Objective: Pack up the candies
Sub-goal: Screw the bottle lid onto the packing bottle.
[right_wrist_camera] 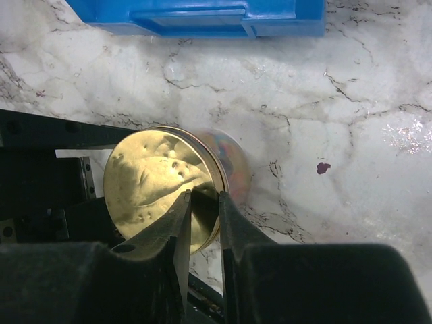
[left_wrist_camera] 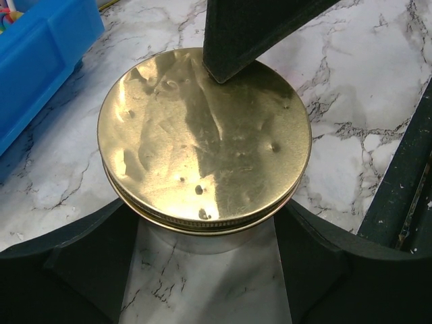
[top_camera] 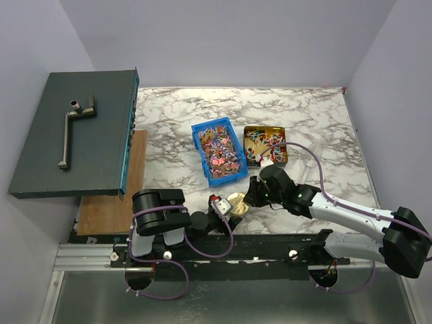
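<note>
The candies (top_camera: 217, 152) fill a blue bin (top_camera: 198, 150); more lie in a gold rectangular tin (top_camera: 265, 143). A small glass jar (right_wrist_camera: 233, 162) shows coloured candies through its wall and carries a round gold lid (top_camera: 236, 201) (left_wrist_camera: 202, 135) (right_wrist_camera: 148, 182). My left gripper (top_camera: 226, 206) (left_wrist_camera: 207, 219) has its fingers against both sides of the jar below the lid. My right gripper (top_camera: 251, 199) (right_wrist_camera: 204, 199) is nearly closed, its tips pinching the lid by its rim.
The blue bin's wall (right_wrist_camera: 202, 13) stands just beyond the jar. A purple scrap (right_wrist_camera: 323, 167) lies on the marble to the jar's right. A dark grey box (top_camera: 74, 131) and a wooden board (top_camera: 111, 202) sit at the left. A black rail (top_camera: 270, 243) runs along the near edge.
</note>
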Tool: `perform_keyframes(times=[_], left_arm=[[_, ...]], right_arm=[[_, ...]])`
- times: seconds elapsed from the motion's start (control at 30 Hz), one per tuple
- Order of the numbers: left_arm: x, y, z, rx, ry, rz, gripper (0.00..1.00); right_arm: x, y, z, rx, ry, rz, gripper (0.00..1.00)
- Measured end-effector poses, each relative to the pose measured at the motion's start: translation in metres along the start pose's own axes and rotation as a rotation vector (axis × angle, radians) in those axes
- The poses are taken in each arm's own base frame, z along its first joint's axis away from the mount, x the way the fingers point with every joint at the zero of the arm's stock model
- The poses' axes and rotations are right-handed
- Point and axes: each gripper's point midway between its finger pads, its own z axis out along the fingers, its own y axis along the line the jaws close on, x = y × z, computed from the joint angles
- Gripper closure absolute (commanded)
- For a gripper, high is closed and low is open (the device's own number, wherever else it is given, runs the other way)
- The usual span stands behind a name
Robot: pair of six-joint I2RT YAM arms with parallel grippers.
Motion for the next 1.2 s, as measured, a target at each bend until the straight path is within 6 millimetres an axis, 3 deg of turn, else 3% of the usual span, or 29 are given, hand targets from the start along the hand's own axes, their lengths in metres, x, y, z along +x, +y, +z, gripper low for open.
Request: perform_keyframes(times=[0.77, 1.1, 1.2], left_arm=[[0.001, 0.003, -0.003, -0.033, -0.001, -0.010, 0.35], [0.001, 0.004, -0.004, -0.035, -0.001, -0.012, 0.36], [-0.001, 0.006, -0.001, -0.051, -0.008, -0.024, 0.36]], right_arm=[[0.015, 0.010, -0.011, -0.002, -0.016, 0.066, 0.90], [0.038, 0.024, -0.023, -0.007, 0.026, 0.078, 0.90], [0.064, 0.043, -0.030, -0.082, 0.134, 0.062, 0.86]])
